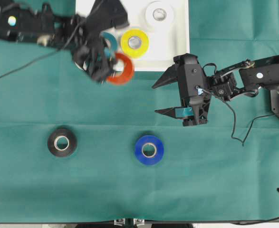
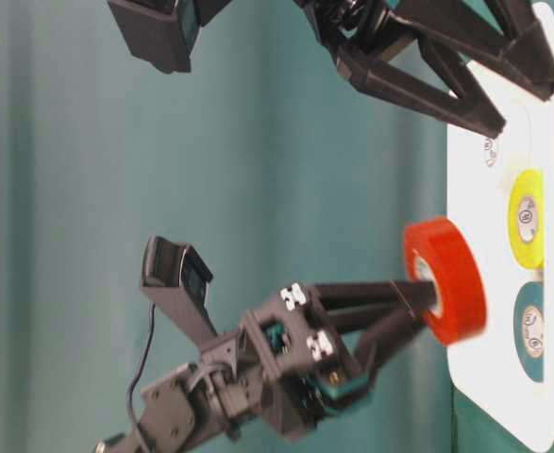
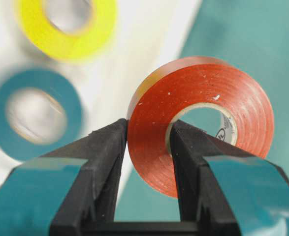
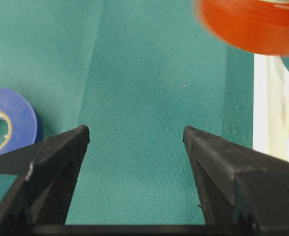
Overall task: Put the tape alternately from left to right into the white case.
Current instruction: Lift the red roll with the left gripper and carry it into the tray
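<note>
Black tape [image 1: 62, 142] lies flat on the green cloth [image 1: 30, 180] at the left, well apart from everything else. Above it, the left gripper [image 3: 148, 142] pinches the red-orange roll [image 1: 121, 69] through its wall, one finger inside the core, holding it lifted at the near edge of the white case [image 1: 179, 28]. Inside the case lie the teal roll [image 1: 110, 42], the yellow roll [image 1: 134, 42] and the white roll [image 1: 159, 14]. Blue tape [image 1: 149, 149] rests on the cloth near the middle. Further right, the right gripper [image 1: 162, 97] hangs with jaws spread wide, holding nothing.
</note>
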Robot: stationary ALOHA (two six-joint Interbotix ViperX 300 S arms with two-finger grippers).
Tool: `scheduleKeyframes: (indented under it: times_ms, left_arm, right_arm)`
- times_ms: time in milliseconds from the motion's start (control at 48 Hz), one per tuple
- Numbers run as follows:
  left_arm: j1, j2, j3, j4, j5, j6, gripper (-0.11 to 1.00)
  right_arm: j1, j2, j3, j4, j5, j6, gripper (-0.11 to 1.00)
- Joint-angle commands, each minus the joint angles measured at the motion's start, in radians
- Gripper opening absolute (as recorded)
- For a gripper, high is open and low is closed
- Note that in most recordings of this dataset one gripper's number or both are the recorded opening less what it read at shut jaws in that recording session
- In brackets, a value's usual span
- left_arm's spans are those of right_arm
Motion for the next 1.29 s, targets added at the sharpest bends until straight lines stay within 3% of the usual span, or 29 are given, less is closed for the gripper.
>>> scheduleKeyframes:
  times_ms: [0,375,729,1104,1271]
  left_arm:
    - [0.049,0.008,-0.058,0.002,-0.006,0.037,-0.04]
    - [0.187,0.152,-0.179,0.002,-0.044,0.179,-0.04]
    - [0.262,0.225,-0.229,0.002,-0.072,0.239,-0.04]
    - [0.287,0.255,-0.233,0.002,-0.074,0.245,-0.04]
    - [0.270,0.264,-0.235,0.002,-0.069,0.342,-0.04]
  right_arm:
    - [0.003,-0.018,-0.015,-0.003,-0.008,0.002,0.82]
    - [0.003,-0.018,-0.017,-0.002,-0.012,0.002,0.82]
    - [0.005,-0.018,-0.023,-0.002,-0.023,0.002,0.82]
    - [0.005,-0.018,-0.028,-0.002,-0.025,0.002,0.82]
    - [0.005,-0.018,-0.028,-0.002,-0.023,0.002,0.82]
